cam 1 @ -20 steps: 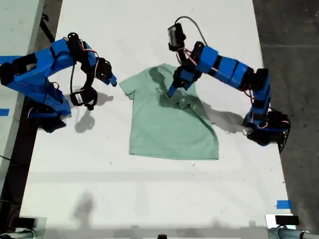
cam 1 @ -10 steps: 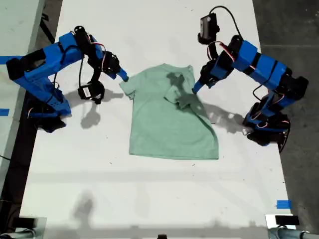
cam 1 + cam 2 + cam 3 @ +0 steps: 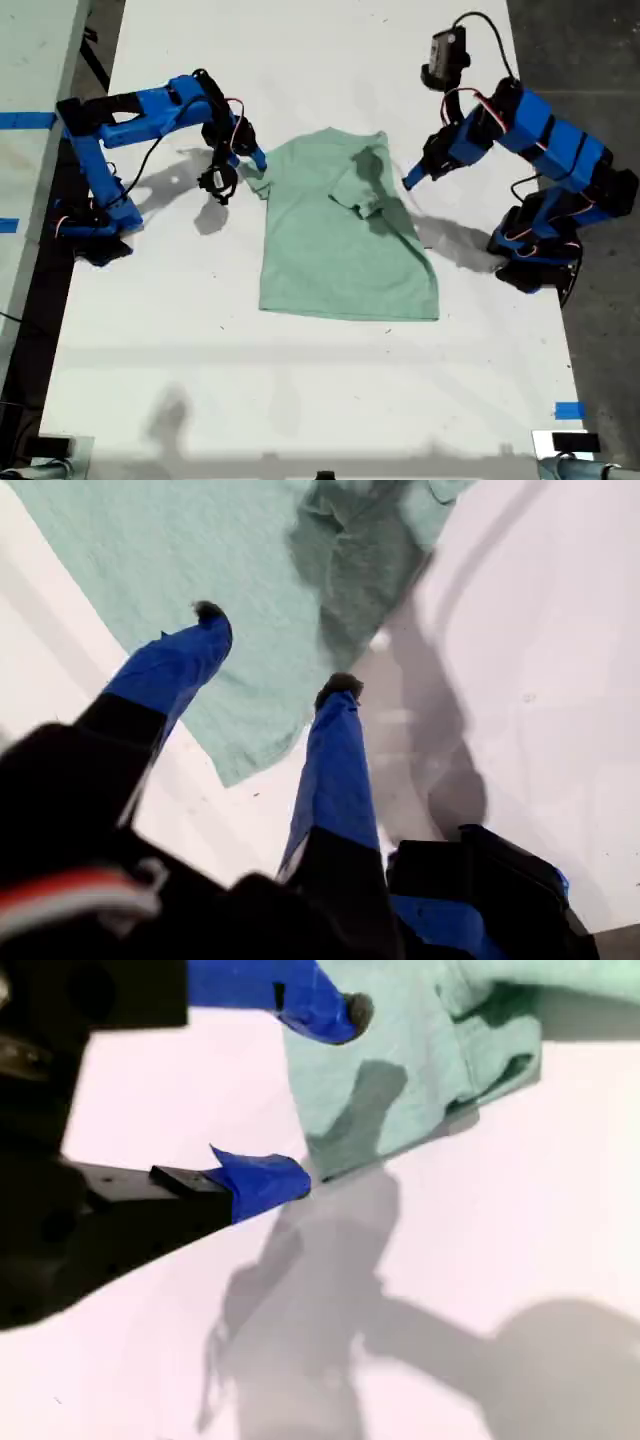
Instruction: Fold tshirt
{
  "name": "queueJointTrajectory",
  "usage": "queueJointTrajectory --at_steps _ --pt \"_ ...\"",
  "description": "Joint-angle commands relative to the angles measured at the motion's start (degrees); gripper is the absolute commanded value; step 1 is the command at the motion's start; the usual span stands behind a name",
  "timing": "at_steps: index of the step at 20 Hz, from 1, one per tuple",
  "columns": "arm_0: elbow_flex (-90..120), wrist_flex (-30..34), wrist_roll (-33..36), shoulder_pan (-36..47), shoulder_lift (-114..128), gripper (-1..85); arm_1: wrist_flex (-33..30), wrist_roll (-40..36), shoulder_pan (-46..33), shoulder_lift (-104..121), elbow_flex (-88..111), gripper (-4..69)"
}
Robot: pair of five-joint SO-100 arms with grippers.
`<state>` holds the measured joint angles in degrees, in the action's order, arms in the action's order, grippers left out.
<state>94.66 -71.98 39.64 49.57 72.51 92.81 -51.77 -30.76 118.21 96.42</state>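
Two arms, one tshirt (image 3: 340, 250), lying mid-frame on the white table (image 3: 300, 400). My first gripper (image 3: 410, 182) hovers off its edge at the exterior view's right. My second gripper (image 3: 257, 160) straddles the opposite sleeve. Both gape wide, empty.
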Motion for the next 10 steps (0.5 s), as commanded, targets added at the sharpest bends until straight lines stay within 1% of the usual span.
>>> queueJointTrajectory --at_steps 1,3,5,7,10 --pt "-5.3 1.6 0.6 1.5 -5.8 23.1 -1.8 0.6 -0.4 6.2 1.7 20.8" --pt "-6.9 1.1 0.0 1.9 -8.2 21.7 -1.9 0.6 -1.0 8.5 3.6 20.4" --pt "-9.0 -0.6 0.2 2.7 -9.5 0.1 -2.1 0.4 -1.6 10.0 5.2 19.9" --pt "-10.3 -1.9 1.1 2.1 -9.1 0.1 -2.3 0.1 -2.0 11.0 6.3 19.4" --pt "-10.2 -4.3 0.4 0.8 -2.0 0.1 -2.5 -0.2 -2.5 11.4 7.1 18.7"
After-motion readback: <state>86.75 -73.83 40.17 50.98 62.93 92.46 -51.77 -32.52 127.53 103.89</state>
